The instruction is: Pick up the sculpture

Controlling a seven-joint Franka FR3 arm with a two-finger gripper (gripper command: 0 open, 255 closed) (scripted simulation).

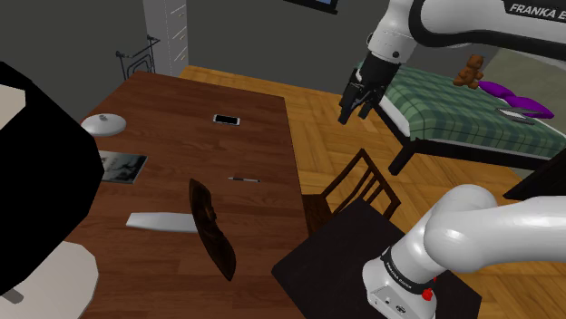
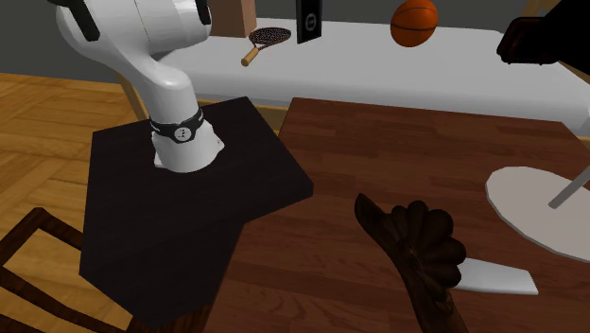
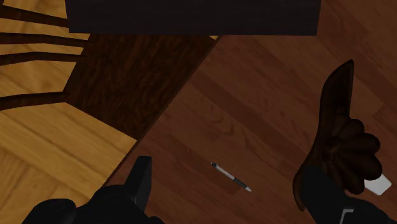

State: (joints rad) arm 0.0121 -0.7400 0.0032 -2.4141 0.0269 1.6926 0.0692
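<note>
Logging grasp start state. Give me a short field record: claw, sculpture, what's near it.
claw: open, empty, high over the table edge by the chair
sculpture: dark brown, carved, on the table, not held
pen: on the table, apart from the sculpture
sheet: white, flat, right beside the sculpture
task state: sculpture not picked up yet

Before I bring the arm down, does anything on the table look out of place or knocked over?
Nothing looks spilled or broken. The one oddity is that the dark brown sculpture covers one end of a pale flat strip on the table, so the two overlap. A pen lies loose nearby.
</note>
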